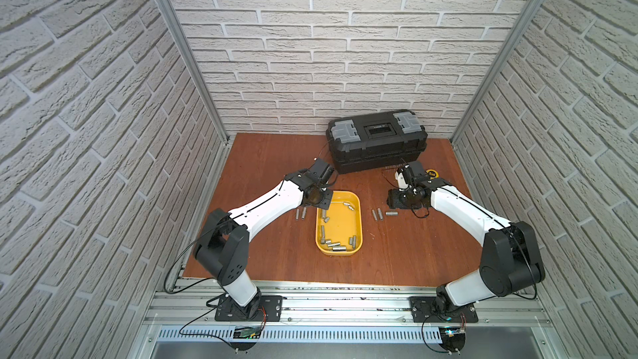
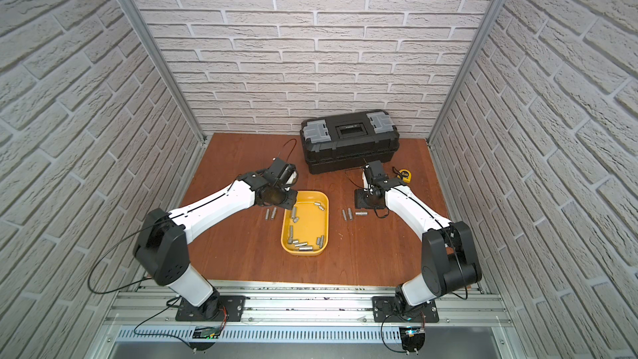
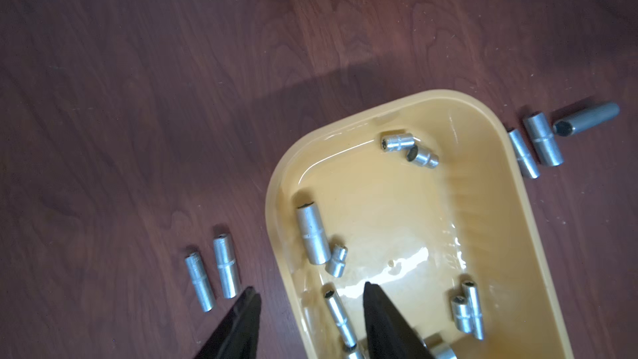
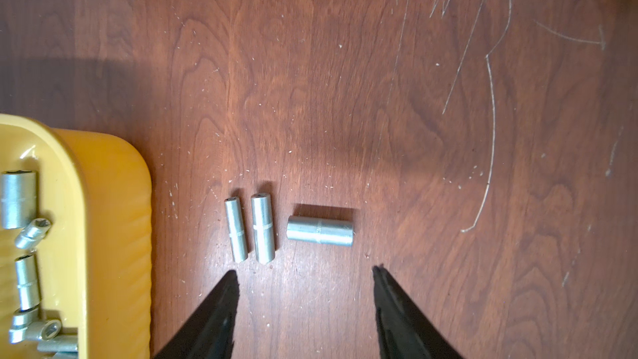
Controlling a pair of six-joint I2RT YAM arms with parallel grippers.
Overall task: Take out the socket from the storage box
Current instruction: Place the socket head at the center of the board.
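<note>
Taking one more socket out of the box (image 1: 341,224) is judged to be the step in hand. A pair (image 3: 226,265) already lies on the desk (image 1: 276,157) just beside one long wall of the box and a trio (image 4: 262,227) beside the other, while many sockets (image 3: 312,234) lie inside.

The left gripper (image 3: 310,287) is held over a far corner of the box, fingers apart, with nothing between them. One finger is seen inside the box, the other outside over the desk. Whether the inner finger touches the box floor cannot be told. The right gripper (image 4: 305,270) is poised over the desk next to the trio, likewise spread and empty.

For the next move, the left gripper would need to be shifted so that both fingers are brought inside and set astride one piece, perhaps the slim socket (image 3: 339,316) nearest it, then lowered and closed.

The sockets are seen as small bright steel cylinders lying on their sides, some with a knurled band, several touching in clusters.
</note>
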